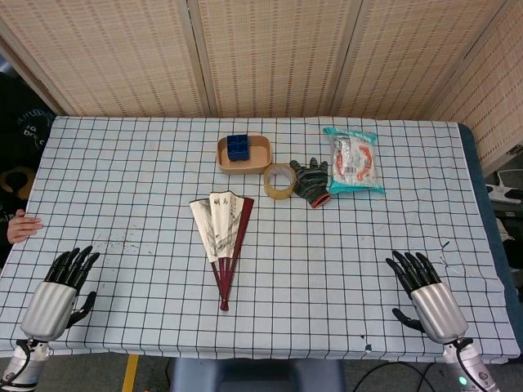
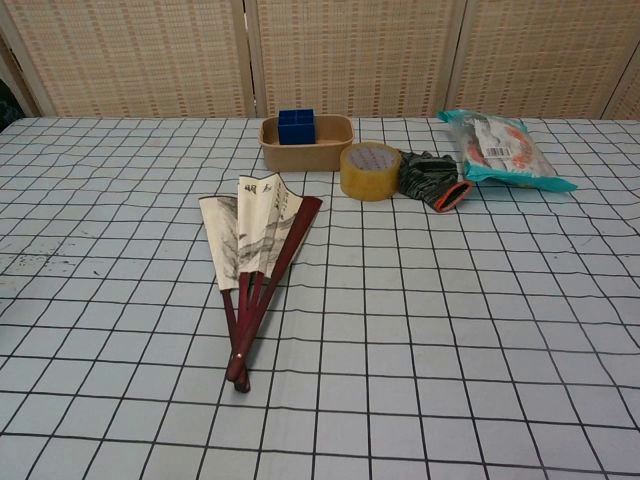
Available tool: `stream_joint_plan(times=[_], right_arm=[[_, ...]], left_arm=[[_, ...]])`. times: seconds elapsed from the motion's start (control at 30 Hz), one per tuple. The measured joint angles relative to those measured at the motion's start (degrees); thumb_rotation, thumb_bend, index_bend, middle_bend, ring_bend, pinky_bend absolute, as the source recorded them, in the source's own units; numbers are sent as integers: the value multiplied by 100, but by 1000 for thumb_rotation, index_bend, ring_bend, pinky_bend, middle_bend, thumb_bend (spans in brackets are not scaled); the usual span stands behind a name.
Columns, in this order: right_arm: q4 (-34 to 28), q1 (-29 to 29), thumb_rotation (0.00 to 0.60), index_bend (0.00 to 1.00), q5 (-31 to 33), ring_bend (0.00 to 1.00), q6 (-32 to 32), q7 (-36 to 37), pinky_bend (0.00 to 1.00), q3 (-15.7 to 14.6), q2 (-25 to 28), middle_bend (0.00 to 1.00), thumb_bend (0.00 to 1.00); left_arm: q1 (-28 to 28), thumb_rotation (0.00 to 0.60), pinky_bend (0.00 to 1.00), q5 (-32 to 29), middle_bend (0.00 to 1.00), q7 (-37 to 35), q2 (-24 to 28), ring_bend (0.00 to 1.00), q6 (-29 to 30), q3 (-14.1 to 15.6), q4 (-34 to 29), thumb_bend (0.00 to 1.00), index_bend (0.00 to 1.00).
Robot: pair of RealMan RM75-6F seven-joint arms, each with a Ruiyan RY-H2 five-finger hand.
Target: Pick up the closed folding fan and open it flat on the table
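— Where is the folding fan [image 1: 223, 241] lying?

— Near the middle of the table [image 1: 122, 188], on the checked cloth. It is partly spread: a few paper leaves with ink painting fan out toward the far side, and the dark red ribs meet at the pivot on the near side. The chest view shows the same, with the pivot end closest to the camera.

— And the robot hands?

— The left robot hand [image 1: 61, 290] is held above the near left edge of the table, fingers stretched and apart, holding nothing. The right robot hand [image 1: 425, 294] is at the near right edge, also spread and empty. Both are well apart from the fan.

— What else is on the table?

— Beyond the fan, a tan tray [image 1: 243, 155] with a blue block [image 1: 238, 148] in it, a roll of tape [image 1: 279, 180] just beside it, then a dark glove [image 1: 311, 181] touching the tape, and a snack packet [image 1: 353, 160] further right.

— Anything at the edges?

— A person's fingers [image 1: 23, 225] show at the left edge of the table.
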Motion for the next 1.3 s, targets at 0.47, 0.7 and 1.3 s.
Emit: stream_joint_plan(times=[0.47,0.7,1.3], right_arm=[[129,321,600,27,-4,0,-421,-293,0,157,-294,0,120],[311,1693,600,202,162,0,-1867,-718,0,851,-1255,0,123],[2499,3744,600,330,1109,0,-3424,-1469,0,1786,-3652,0,187]], left_arm=[[-107,600,93,-128,0,-196,-47,0,-270,-17,91,451,0],[-138,600,93,-240,0,-257,-70,0,-355,-55,152,451,0],[-217,600,93,-460,0,-336,-141,0,-614,-95,313,451,0]])
